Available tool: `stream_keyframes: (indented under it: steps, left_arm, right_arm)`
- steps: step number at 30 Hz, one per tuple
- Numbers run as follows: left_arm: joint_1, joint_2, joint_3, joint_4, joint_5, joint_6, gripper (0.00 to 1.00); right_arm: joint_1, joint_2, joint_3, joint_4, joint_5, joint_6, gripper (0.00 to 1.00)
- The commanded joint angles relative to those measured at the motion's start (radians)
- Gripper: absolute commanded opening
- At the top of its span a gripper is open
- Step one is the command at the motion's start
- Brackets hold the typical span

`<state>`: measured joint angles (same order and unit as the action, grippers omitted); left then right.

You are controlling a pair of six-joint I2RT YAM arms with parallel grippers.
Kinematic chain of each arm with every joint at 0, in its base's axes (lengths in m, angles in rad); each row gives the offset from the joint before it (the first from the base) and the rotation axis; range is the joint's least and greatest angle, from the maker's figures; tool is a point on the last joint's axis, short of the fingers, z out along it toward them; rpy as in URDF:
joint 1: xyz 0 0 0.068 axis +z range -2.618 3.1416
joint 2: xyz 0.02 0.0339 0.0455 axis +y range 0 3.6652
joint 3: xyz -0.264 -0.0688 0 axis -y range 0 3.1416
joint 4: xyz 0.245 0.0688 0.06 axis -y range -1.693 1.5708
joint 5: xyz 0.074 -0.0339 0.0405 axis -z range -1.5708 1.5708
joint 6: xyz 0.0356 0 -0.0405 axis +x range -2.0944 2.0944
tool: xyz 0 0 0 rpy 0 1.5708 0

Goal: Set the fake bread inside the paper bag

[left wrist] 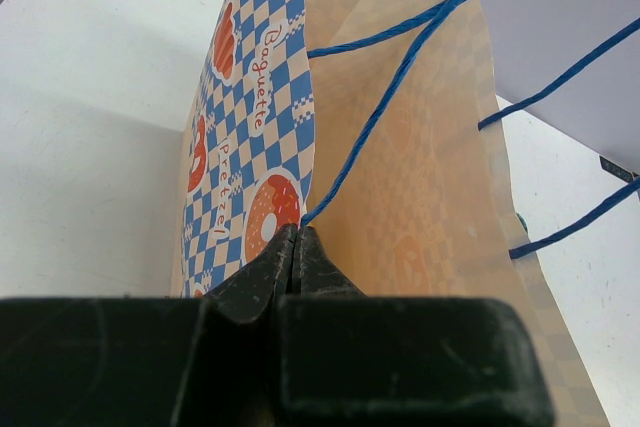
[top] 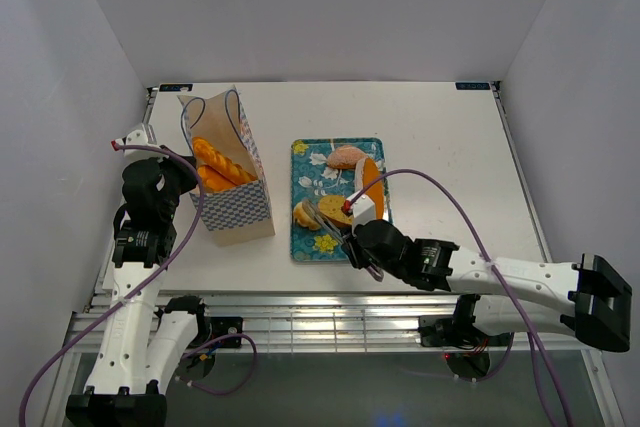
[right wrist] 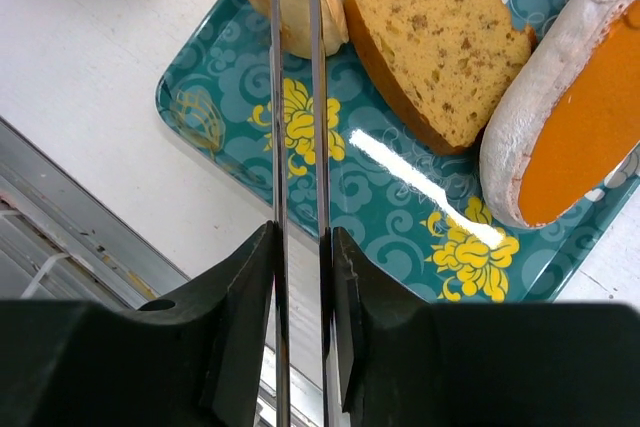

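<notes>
Paper bag in left gripper; right gripper holds tongs over tray

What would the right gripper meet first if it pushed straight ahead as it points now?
Likely the pale golden toy bread roll on the teal floral tray: the thin metal tongs clamped in the right gripper aim at it, tips apparently astride it. Depth unclear.
</notes>
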<state>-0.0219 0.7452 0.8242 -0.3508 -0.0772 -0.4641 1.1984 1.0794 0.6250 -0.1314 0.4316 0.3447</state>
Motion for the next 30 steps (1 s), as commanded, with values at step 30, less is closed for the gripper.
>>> stream_keyframes:
  steps: [30]
  left_arm:
    - [-0.003,-0.029,-0.002,-0.008,0.001,0.01,0.09]
  right_arm:
    - [-0.143,-0.266,0.197,0.148,-0.29,-0.061,0.08]
